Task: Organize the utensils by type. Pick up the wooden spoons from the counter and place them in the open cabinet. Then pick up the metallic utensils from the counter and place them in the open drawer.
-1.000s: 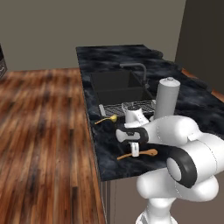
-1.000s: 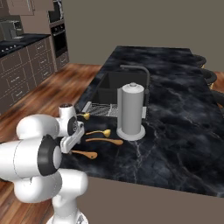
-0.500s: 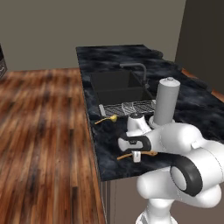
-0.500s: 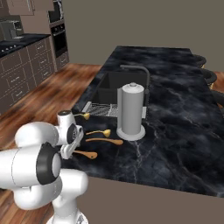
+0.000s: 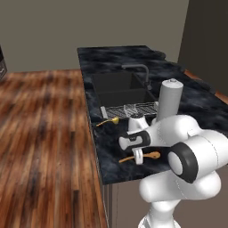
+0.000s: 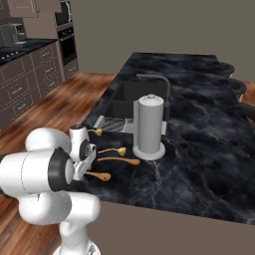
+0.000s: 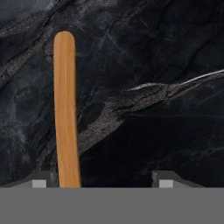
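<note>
Here the nearest wooden spoon (image 7: pixel 65 109) lies flat on the counter (image 7: pixel 153 65), handle running along the front edge. Hand (image 7: pixel 105 179) has dropped lower than a second back, fingers spread, straddling the handle, nothing gripped

Counter (image 7: pixel 144 65) glossy black veined stone; spoon handle (image 7: pixel 65 109) smooth matt wood, seemingly unvarnished.

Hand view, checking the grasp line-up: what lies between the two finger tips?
A wooden spoon handle runs up from between the fingertips, close beside the left one, lying on the black counter.
</note>
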Available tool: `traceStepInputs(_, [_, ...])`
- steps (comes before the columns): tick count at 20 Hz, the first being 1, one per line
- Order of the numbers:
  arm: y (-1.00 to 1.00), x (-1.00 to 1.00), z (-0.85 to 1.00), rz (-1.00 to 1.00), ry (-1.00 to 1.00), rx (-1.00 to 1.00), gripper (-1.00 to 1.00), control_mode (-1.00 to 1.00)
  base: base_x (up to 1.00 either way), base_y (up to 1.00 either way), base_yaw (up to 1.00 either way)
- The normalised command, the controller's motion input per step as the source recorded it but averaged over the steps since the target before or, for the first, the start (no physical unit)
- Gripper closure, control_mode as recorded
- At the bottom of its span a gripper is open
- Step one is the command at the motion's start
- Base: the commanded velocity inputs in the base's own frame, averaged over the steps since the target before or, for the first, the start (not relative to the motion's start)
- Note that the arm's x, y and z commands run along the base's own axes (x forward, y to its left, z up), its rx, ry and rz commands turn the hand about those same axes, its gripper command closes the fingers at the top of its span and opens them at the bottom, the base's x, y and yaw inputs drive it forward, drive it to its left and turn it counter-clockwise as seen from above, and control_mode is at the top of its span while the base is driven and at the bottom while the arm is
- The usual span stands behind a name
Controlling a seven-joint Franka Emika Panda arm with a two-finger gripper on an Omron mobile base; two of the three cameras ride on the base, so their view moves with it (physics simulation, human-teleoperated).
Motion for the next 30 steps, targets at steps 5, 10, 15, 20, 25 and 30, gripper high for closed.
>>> traceStepInputs(5, [0.00,0.00,-0.36,0.04,0.02,0.00,-1.00,-1.00,0.00,0.00,0.00])
traceStepInputs(10, [0.00,0.00,-0.46,0.03,0.00,0.00,1.00,-1.00,0.00,0.00,0.00])
traceStepInputs(15, [0.00,-0.02,-0.56,0.01,-0.08,0.00,1.00,-1.00,0.00,0.00,0.00])
traceStepInputs(20, [0.00,0.00,-0.22,0.00,-0.02,0.00,1.00,-1.00,0.00,0.00,0.00])
traceStepInputs(25, [0.01,-0.03,-0.01,0.00,-0.01,0.01,1.00,-1.00,0.00,0.00,0.00])
traceStepInputs(30, [0.00,-0.09,0.35,0.04,-0.09,0.02,1.00,-1.00,0.00,0.00,0.00])
